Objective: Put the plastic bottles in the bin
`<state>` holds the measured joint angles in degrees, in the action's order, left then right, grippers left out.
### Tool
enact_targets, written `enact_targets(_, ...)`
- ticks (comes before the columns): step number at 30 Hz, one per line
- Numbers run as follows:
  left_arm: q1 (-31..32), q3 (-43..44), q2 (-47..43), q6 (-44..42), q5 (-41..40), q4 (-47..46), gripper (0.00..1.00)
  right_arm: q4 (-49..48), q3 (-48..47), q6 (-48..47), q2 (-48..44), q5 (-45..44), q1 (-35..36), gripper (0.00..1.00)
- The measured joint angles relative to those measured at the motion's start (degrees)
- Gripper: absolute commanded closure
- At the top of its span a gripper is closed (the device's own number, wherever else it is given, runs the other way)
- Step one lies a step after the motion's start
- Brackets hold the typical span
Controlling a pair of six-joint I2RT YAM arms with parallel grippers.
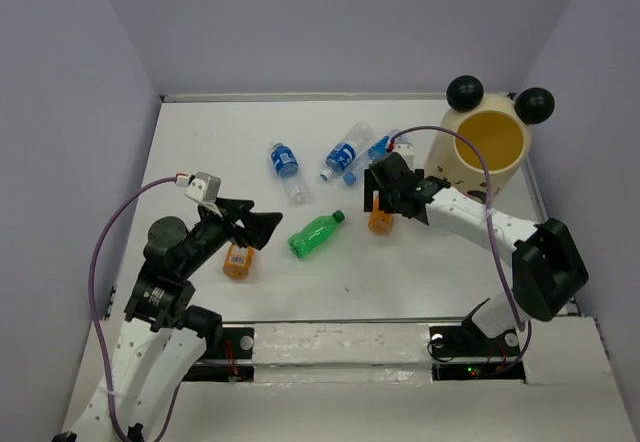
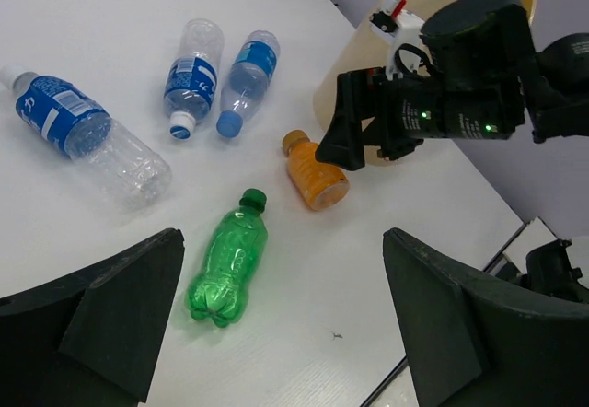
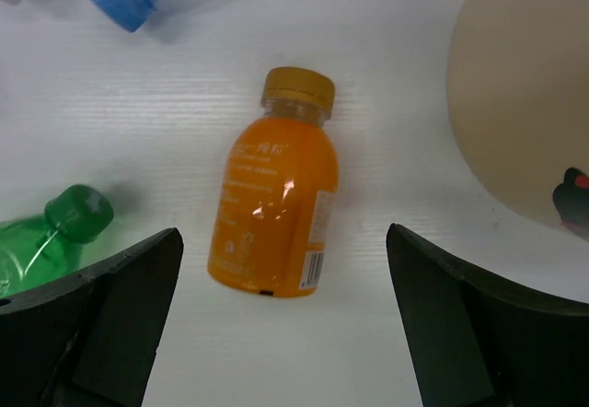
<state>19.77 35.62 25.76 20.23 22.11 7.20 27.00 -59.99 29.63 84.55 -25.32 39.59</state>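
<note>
Beside bin (image 1: pixel 450 167), on bench (image 1: pixel 420 282): orange bottle (image 3: pixel 276 204) lies on side, under right end effector (image 3: pixel 285 329), jaws wide, empty. Likely light, stiff, slick, rolls; grip across labelled mid-body. Left end effector (image 2: pixel 281 287) also open, empty.

My overhead camera looks down from behind on the whole table (image 1: pixel 220 142), the left wrist view faces across it toward the bin (image 2: pixel 359 52), and the right hangs close, tilted at a slant, over the orange bottle (image 3: pixel 276 204) all three share.
</note>
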Motion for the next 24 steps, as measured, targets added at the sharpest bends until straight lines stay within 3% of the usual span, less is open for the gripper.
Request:
enact_targets(6, 1.51, 0.0, -0.96, 0.09, -1.27, 0.04, 0.01, -0.11, -2.78, -0.92, 7.15, 0.22, -4.11, 0.04)
enact_targets(10, 2.38, 0.0, -1.18, 0.26, -1.66, 0.24, 0.01, -0.68, -4.35, -1.11, 12.0, 2.1, -4.35, 0.11)
enact_targets(16, 3.08, 0.0, -1.38, 0.46, -2.47, 0.42, 0.01, -1.81, -4.7, -0.57, 15.34, 4.66, -4.33, 0.32)
enact_targets(20, 3.41, 0.0, -2.03, 0.52, -2.84, 0.44, 0.01, -2.23, -4.7, 0.31, 15.37, 5.66, -4.35, 0.66)
enact_targets(24, 3.82, -0.02, -2.1, 0.68, -3.15, 0.42, 0.01, -3.02, -2.62, 1.44, 12.74, 6.36, -4.26, 0.69)
